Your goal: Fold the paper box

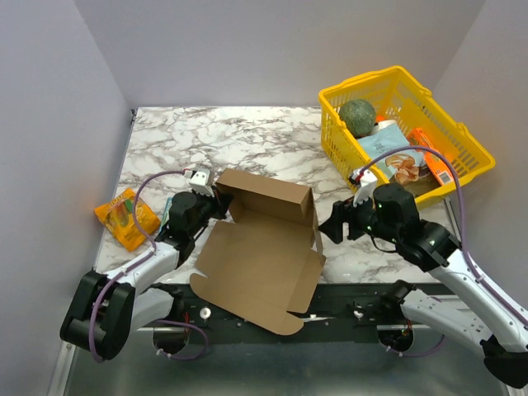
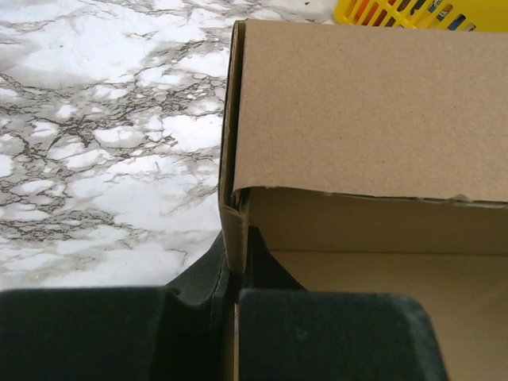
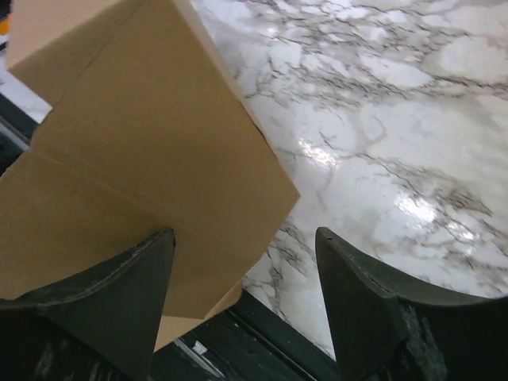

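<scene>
**Left gripper pinches the box wall, right gripper stands open beside it**

The paper box [image 1: 256, 256] lies in the middle of the marble worktop [image 1: 231, 140], between the two arms. It is partly formed: its rear wall stands up, a short side wall rises at the left, and the broad front panel lies flat, with its rounded flaps reaching over the worktop's near edge.

The left gripper [image 1: 218, 203] is clamped on the box's left rear corner. The left wrist view shows its dark fingers [image 2: 333, 333] pressed close on either side of the thin cardboard side wall, just below where the rear wall folds over.

The right gripper [image 1: 330, 227] sits just beside the box's right edge with its jaws wide apart and nothing held. In the right wrist view a cardboard flap lies past the left finger and partway across the gap; whether it touches the finger cannot be told.

A yellow basket [image 1: 334, 132] stands at the far right, holding a green round thing [image 1: 358, 115] and some packets. An orange packet [image 1: 125, 216] lies near the worktop's left edge.
</scene>
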### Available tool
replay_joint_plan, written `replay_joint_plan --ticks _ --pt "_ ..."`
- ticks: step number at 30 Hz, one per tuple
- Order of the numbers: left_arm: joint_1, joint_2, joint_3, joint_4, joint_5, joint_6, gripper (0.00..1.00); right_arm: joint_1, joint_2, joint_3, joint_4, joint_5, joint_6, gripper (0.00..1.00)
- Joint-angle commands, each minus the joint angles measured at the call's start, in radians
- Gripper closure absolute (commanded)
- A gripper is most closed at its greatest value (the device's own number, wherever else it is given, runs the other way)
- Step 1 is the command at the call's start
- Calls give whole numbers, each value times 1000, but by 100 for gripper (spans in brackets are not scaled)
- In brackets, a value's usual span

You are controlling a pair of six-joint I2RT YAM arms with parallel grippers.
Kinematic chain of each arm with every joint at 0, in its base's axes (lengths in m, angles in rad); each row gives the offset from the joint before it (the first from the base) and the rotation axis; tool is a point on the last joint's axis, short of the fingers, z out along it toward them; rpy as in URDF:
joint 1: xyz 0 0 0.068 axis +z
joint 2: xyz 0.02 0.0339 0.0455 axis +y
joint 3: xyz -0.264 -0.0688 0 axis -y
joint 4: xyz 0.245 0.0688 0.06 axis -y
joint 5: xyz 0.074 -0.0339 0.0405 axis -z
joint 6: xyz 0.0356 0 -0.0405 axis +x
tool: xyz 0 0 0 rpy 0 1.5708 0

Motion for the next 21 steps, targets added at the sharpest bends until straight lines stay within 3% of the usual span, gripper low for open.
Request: replay_joint_plan --ticks 1,8,21 --pt "6 14 3 21 46 -25 100 63 43 -35 150 -43 -23 20" --pt "6 11 1 23 53 -28 100 152 83 -107 338 141 -46 10" --pt "6 9 3 29 70 -21 100 206 138 -226 605 278 -112 5"
